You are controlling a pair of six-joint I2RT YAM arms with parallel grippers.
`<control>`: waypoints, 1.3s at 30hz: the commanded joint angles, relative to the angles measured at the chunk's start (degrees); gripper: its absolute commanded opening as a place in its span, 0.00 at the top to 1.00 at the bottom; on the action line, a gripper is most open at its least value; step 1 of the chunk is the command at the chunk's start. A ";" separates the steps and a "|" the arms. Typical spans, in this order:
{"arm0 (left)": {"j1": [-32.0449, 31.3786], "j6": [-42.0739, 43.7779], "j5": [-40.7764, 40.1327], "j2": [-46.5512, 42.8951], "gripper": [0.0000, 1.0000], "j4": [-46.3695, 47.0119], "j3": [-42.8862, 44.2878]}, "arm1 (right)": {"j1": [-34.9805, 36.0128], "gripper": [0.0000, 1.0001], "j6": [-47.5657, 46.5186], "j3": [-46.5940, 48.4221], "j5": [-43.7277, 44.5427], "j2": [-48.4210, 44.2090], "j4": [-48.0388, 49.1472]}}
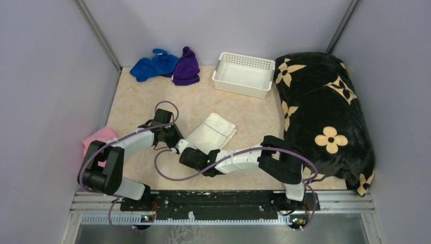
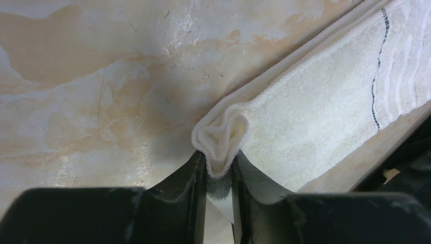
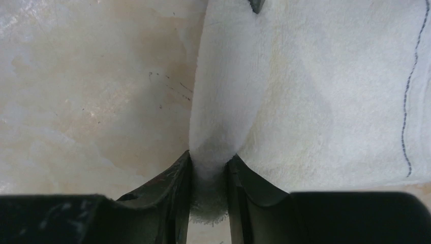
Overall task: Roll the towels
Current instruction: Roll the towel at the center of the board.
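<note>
While the overhead view hides both grips behind the arms, the wrist views settle them: the left pincer (image 2: 218, 175) is nipped onto a bunched, folded corner of the cream-white towel (image 1: 212, 132), and the right pincer (image 3: 209, 175) is pinched on a raised ridge of the same cloth. Only from above do the towel's place mid-surface (image 1: 137, 101), the blue towel (image 1: 152, 65) and purple towel (image 1: 186, 67) heaped at the back, the white basket (image 1: 243, 74) and the black flowered blanket (image 1: 325, 114) show.
</note>
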 commanded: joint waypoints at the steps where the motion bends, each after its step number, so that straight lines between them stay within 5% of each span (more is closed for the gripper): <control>1: -0.38 0.84 -1.04 0.91 0.69 -0.54 1.08 | 1.20 0.79 -0.34 0.79 -0.58 2.29 -0.99; 5: -0.31 0.92 -1.50 -1.80 0.54 -0.61 1.00 | -1.28 0.98 2.14 -2.62 -10.54 -1.12 2.58; 14: 1.60 0.98 -1.77 -16.05 0.33 -1.04 -4.30 | -15.95 0.99 16.92 -12.74 -54.15 -4.54 25.20; 20: 2.26 -0.04 1.10 -25.12 0.26 3.03 -11.22 | -24.35 0.99 36.26 -20.01 -71.68 0.88 51.20; 26: 2.69 -2.75 5.91 -26.48 0.25 9.61 -16.30 | -30.97 0.98 60.39 -25.72 -78.39 11.30 81.09; 30: 2.79 -3.57 8.11 -22.58 0.26 13.47 -17.10 | -32.40 0.98 68.80 -27.78 -78.47 16.51 92.21; 34: 2.79 -3.25 8.46 -17.40 0.30 16.07 -15.86 | -32.50 0.95 68.16 -28.52 -77.80 17.44 89.91; 39: 2.88 -2.57 6.57 -10.57 0.48 13.71 -14.17 | -32.50 0.86 60.00 -28.12 -75.35 13.27 76.05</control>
